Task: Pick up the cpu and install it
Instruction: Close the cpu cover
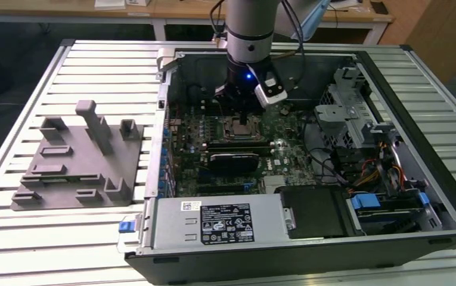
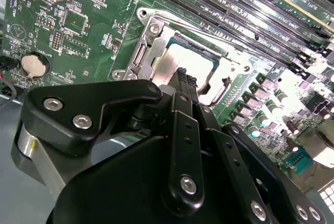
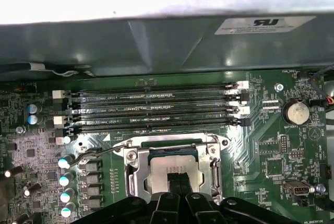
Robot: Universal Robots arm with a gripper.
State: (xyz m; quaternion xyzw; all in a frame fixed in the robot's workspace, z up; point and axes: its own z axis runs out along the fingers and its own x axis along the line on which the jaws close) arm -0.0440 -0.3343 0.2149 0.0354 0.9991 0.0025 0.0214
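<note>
1. My arm [image 1: 248, 30] comes down from the top centre of the exterior view into the open case [image 1: 291, 262], which fills that view's middle and right.
2. My pincer [image 3: 177, 178] hangs over the socket [image 3: 131, 174] on the green board [image 3: 271, 151], in the upper middle of the case as the exterior view shows it.
3. My pincer is clenched. In both wrist views the two black fingertips [image 2: 182, 80] sit pressed side by side, with nothing between them.
4. The cpu [image 3: 158, 176] lies flat in the socket with its pale silver top up, square with the metal frame around it.
5. My fingertips stand over the middle of the cpu's top. I cannot tell whether they touch it.
6. In the first wrist view, four long memory slots [image 3: 156, 110] run side by side just beyond the socket. A round battery [image 3: 297, 113] sits past one end of them, apart from the socket.
7. In the exterior view, a black ribbed module [image 1: 232, 159] lies just below the socket in the frame. A grey power supply [image 1: 211, 221] runs along the lower edge of the case.
8. A grey block [image 1: 68, 173] with upright tabs stands on the slatted table [image 1: 53, 244] at the exterior view's left, outside the case and well apart from my pincer.
</note>
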